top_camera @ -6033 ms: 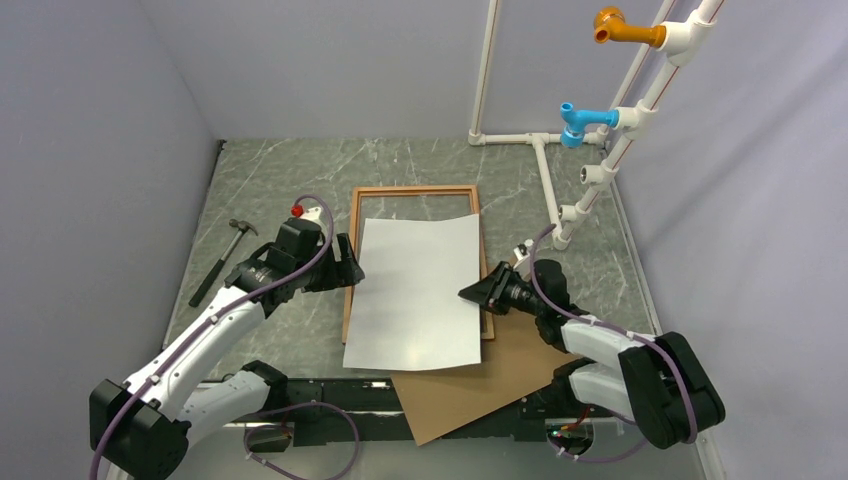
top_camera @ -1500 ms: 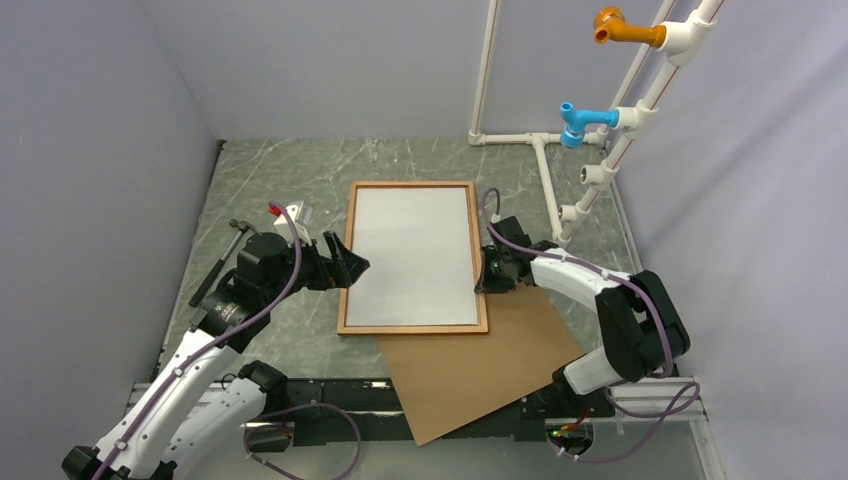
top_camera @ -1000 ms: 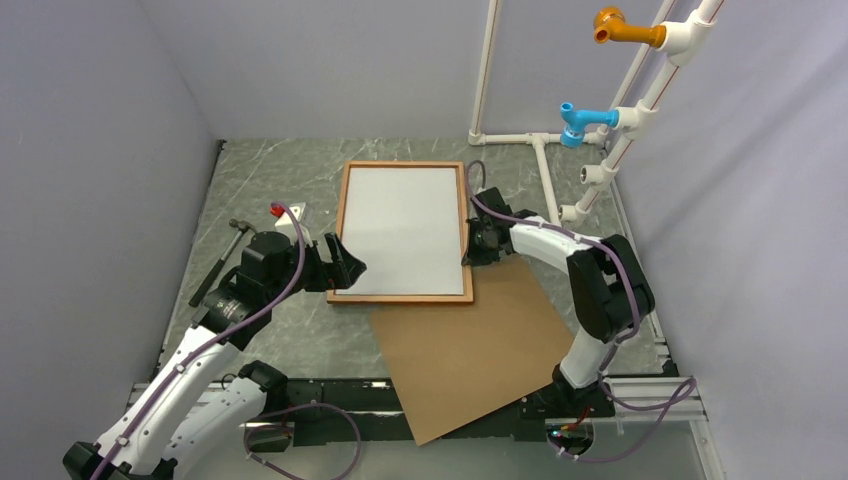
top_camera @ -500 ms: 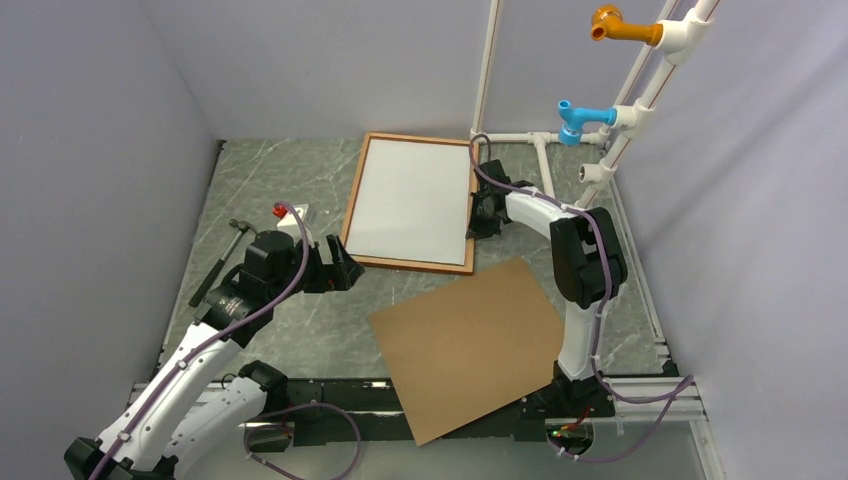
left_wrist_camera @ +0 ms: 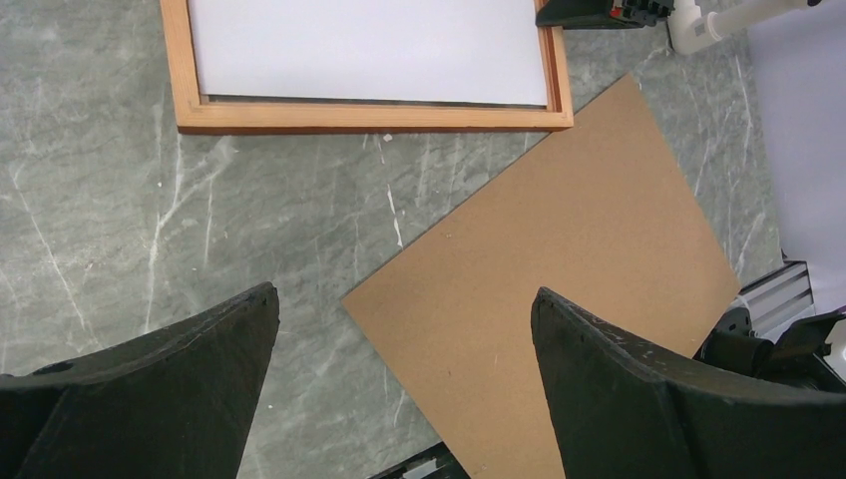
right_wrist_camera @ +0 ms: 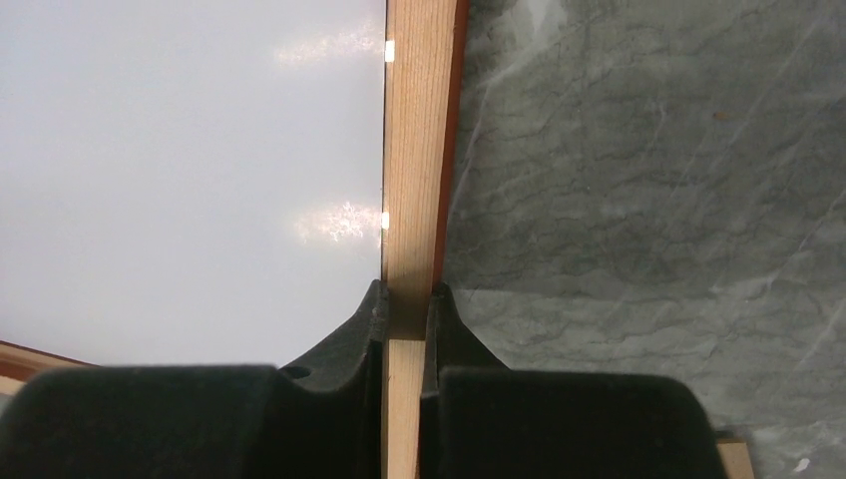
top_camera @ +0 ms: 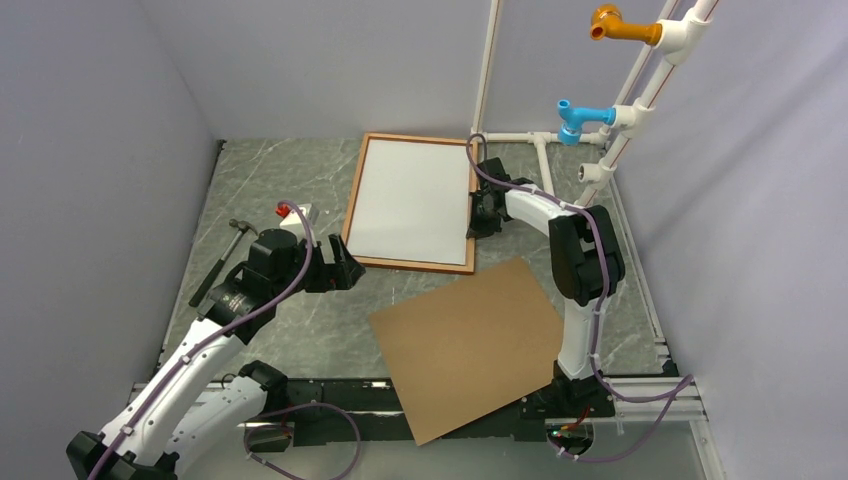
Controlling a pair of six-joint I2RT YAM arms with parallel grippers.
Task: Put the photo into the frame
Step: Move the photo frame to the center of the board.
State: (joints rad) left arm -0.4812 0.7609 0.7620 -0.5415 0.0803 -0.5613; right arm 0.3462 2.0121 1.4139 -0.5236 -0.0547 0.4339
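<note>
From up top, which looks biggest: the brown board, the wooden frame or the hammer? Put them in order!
1. Brown board, though it lies nearer the camera, which may flatter it.
2. Wooden frame.
3. Hammer, smallest by far.

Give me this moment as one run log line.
photo: white side up inside frame | right pincer: shut on frame's side rail | left pincer: open, empty | backing board: flat, outside frame

Open passage over grey marble tabletop left of reddish-brown wooden frame; white pipe rack crowds right.
</note>
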